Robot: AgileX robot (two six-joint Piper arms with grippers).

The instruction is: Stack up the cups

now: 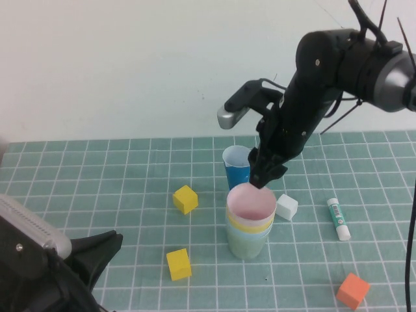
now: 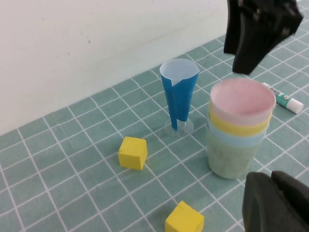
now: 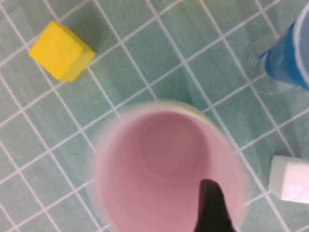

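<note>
Where the right gripper (image 1: 265, 177) hangs just above the far rim of the pink cup (image 1: 251, 201), its dark fingers are parted with nothing between them, though their tips merge into one dark shape. Pink cup: nested topmost in a stack, over the yellow cup (image 1: 249, 225), light blue cup (image 1: 249, 233) and pale green cup (image 1: 247, 246); only narrow bands of the middle two show. Dark blue cone cup (image 1: 236, 166): just beyond the stack, beside the right gripper, its lower part hidden behind the stack in the high view. Left gripper (image 1: 97, 250): low at the near left corner, well apart from the stack, cut off by the frame edge; its fingers are closed. Surface: green mat (image 1: 97, 182) with a white grid. Backdrop: plain pale wall (image 1: 130, 65). Loose items: two yellow blocks (image 1: 185, 199) (image 1: 179, 264), white block (image 1: 286, 207), orange block (image 1: 353, 290), glue stick (image 1: 338, 219).
</note>
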